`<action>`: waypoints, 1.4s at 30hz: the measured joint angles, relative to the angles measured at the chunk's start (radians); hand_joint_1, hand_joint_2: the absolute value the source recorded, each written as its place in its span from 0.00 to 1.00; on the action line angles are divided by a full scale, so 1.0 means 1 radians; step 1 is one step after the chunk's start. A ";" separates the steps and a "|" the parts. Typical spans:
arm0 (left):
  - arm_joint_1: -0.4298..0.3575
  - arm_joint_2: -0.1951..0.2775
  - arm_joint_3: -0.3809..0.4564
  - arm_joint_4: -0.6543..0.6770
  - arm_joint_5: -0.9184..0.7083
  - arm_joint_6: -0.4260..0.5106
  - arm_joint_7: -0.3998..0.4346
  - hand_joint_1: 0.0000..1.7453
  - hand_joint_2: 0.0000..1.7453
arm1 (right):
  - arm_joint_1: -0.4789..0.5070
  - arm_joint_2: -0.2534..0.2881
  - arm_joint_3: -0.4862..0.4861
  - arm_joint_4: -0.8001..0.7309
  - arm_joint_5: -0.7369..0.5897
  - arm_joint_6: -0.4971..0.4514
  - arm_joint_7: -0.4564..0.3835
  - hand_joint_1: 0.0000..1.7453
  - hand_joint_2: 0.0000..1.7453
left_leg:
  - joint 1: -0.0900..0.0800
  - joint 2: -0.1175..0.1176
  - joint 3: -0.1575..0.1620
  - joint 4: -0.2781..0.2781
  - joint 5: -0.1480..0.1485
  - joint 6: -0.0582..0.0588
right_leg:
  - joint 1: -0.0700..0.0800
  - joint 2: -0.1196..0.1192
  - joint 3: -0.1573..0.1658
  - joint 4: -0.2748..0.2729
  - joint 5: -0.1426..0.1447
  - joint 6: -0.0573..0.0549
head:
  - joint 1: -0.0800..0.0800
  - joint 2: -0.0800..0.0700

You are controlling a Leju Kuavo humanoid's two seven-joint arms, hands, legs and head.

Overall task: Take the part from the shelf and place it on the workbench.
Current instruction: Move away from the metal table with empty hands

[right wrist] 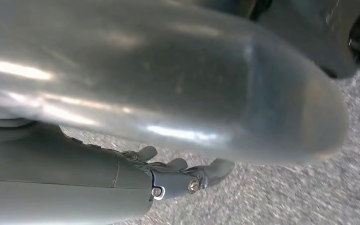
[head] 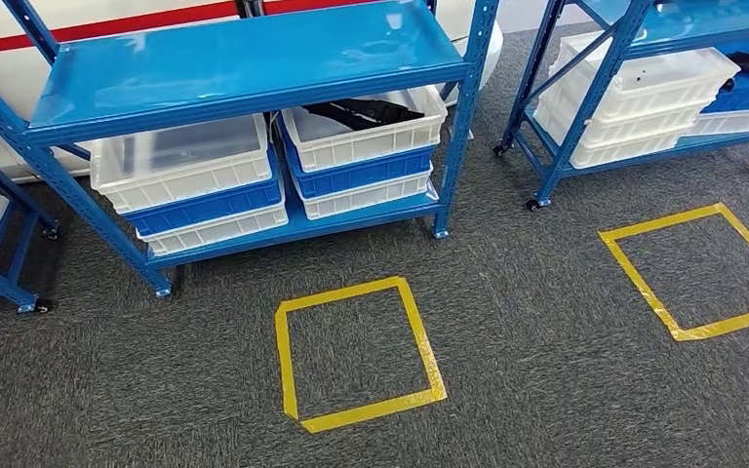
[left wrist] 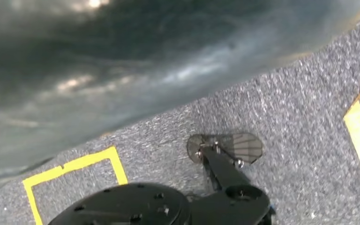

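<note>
- Ok, head view: blue shelf (head: 244,63) straight ahead, on wheels, standing on grey carpet (head: 546,370).
- Lower level holds two bin stacks side by side: left stack has a clear white bin (head: 183,161) on top, then a blue bin, then white.
- Right stack: white bin (head: 366,127) on top w/ a black part (head: 366,113) lying inside it, partly hidden under the upper shelf board; blue + white bins beneath.
- Second blue shelf (head: 634,88) off to the right, w/ stacked white bins, well apart from the first.
- Two yellow tape squares on the carpet: one (head: 356,353) in front of the first shelf, another (head: 707,268) near the second.
- Right hand (right wrist: 187,171) in right wrist view: hangs over the carpet beside a big blurred silver body; fingers lie close together, nothing seen in them, but open or closed — can't tell.
- Left wrist view: carpet, yellow tape; left hand's state can't tell.
</note>
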 joint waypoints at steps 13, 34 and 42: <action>0.001 0.000 0.000 0.000 0.000 0.000 0.000 0.00 0.00 | 0.007 0.000 0.000 0.000 0.003 0.000 -0.001 0.00 0.00 | 0.000 0.068 -0.072 0.161 -0.044 -0.001 | 0.021 -0.032 0.038 -0.003 -0.008 -0.068 | -0.011 0.000; -0.005 -0.003 0.001 0.000 -0.003 -0.005 -0.005 0.00 0.00 | 0.002 -0.004 -0.001 0.000 0.017 0.000 -0.007 0.00 0.00 | -0.022 0.042 0.026 0.026 -0.056 0.010 | 0.022 -0.020 -0.035 0.004 0.037 -0.046 | -0.007 0.000; -0.003 -0.003 0.001 0.000 -0.006 -0.006 0.002 0.00 0.00 | 0.004 -0.003 -0.001 0.000 0.018 0.000 -0.010 0.00 0.00 | -0.007 0.063 -0.117 0.278 -0.120 -0.014 | 0.014 -0.022 0.017 0.000 0.005 -0.073 | -0.011 0.000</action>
